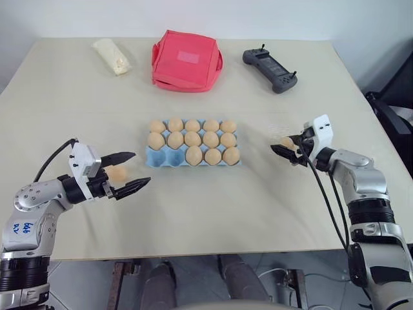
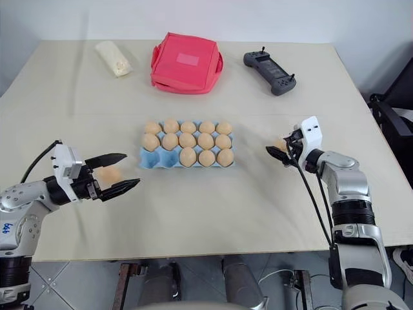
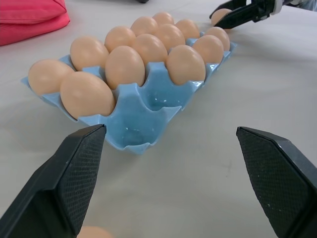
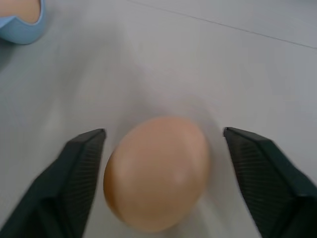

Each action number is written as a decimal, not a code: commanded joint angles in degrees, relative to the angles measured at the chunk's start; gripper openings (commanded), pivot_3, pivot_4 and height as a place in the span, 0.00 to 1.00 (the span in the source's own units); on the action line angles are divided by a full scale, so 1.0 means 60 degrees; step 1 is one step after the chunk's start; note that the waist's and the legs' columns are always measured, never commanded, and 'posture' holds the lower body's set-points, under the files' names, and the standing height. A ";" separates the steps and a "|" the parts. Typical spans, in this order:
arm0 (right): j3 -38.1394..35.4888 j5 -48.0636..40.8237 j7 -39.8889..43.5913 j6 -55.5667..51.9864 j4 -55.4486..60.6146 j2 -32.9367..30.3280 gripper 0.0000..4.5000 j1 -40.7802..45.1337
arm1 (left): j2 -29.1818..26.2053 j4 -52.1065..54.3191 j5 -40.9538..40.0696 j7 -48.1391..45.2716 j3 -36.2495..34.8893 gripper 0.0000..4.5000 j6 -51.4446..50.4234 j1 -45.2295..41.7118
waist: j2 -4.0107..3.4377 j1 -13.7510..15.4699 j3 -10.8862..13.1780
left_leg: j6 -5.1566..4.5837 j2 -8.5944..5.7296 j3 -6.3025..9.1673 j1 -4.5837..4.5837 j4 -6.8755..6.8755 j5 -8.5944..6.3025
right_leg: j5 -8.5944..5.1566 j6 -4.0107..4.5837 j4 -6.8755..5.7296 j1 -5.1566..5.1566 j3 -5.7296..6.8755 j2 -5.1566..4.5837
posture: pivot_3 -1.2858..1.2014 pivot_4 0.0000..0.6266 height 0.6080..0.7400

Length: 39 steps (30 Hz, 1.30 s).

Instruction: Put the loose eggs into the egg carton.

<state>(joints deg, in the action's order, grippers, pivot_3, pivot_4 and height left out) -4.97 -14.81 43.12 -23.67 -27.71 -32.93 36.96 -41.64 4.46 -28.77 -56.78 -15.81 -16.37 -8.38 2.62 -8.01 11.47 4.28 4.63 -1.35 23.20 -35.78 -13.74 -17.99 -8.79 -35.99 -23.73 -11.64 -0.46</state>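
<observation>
Two loose eggs, one at each claw, carton between them.

Left claw (image 1: pixel 127 172) gapes level over an egg (image 1: pixel 117 173) on the bench (image 1: pixel 193 206); the carton (image 1: pixel 162 160) has two empty near-left cups; right claw (image 4: pixel 161 181), fingers apart, straddles its egg (image 4: pixel 156 171) dead ahead, long axis slanting across the gap.

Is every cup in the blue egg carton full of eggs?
No, the egg carton has two empty cups at the left end of its front row, while eggs fill the others.
</observation>
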 commanded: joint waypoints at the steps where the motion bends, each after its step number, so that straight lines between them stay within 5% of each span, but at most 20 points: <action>1: -0.0131 0.0018 -0.0091 0.0110 0.0578 -0.0050 0.57 0.0132 | -0.0067 0.0421 -0.0170 0.0080 -0.0233 1.00 0.0018 0.0020 | 0.0000 -0.0011 0.0000 | 0.0000 0.0000 0.0000 0.0000 -0.0003 0.0000 | 0.0000 0.0000 -0.0001 0.0000 0.0001 0.0000 | 0.52 0.24 1.00; 4: -0.0173 -0.0197 -0.0064 -0.0263 0.1623 -0.0056 0.42 0.0094 | -0.0069 0.0433 -0.0198 0.0121 -0.0244 1.00 -0.0012 0.0013 | -0.0006 -0.0041 0.0003 | 0.0000 0.0000 0.0000 0.0000 -0.0001 0.0000 | 0.0001 -0.0001 -0.0002 -0.0001 0.0000 0.0000 | 0.52 0.24 1.00; 18: 0.1675 -0.1104 -0.0141 -0.2415 0.5911 0.1621 0.42 0.0804 | -0.0143 0.0561 -0.0179 0.0327 -0.0614 1.00 -0.0020 0.0353 | -0.0007 -0.0029 0.0004 | 0.0000 0.0004 0.0004 0.0001 0.0010 0.0000 | -0.0003 0.0007 -0.0008 -0.0011 0.0005 0.0001 | 0.52 0.24 1.00; 28: 0.3386 -0.0433 -0.0779 -0.1849 0.4968 0.4100 0.42 0.1406 | -0.0179 0.0559 -0.0038 0.0500 -0.0995 1.00 0.0167 0.0591 | -0.0005 -0.0029 0.0003 | 0.0004 0.0007 0.0006 0.0008 0.0033 0.0000 | -0.0012 0.0022 -0.0014 -0.0031 0.0018 0.0000 | 0.52 0.24 1.00; 38: 0.3749 0.0603 -0.1244 -0.0498 0.2559 0.5360 0.42 0.1909 | -0.0145 0.0742 -0.0068 0.0690 -0.1063 1.00 0.0211 0.0829 | -0.0002 -0.0102 0.0001 | 0.0016 0.0009 0.0007 0.0015 0.0040 0.0003 | -0.0017 0.0032 -0.0038 -0.0050 0.0023 0.0001 | 0.52 0.24 1.00; 39: 0.3734 0.0649 -0.1217 -0.0435 0.2457 0.5405 0.49 0.1929 | -0.0151 0.0743 -0.0067 0.0701 -0.1072 1.00 0.0215 0.0837 | -0.0002 -0.0109 0.0001 | 0.0016 0.0009 0.0007 0.0015 0.0039 0.0004 | -0.0017 0.0032 -0.0040 -0.0050 0.0023 0.0001 | 0.52 0.24 1.00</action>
<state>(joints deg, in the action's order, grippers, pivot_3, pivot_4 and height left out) 17.61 -11.37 36.04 -28.36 -12.82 -1.22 47.07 -41.83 6.54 -28.82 -52.72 -20.40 -16.16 -3.73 2.60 -8.66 11.47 4.38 4.69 -1.31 23.29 -35.55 -13.72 -18.09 -8.60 -36.22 -24.03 -11.50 -0.46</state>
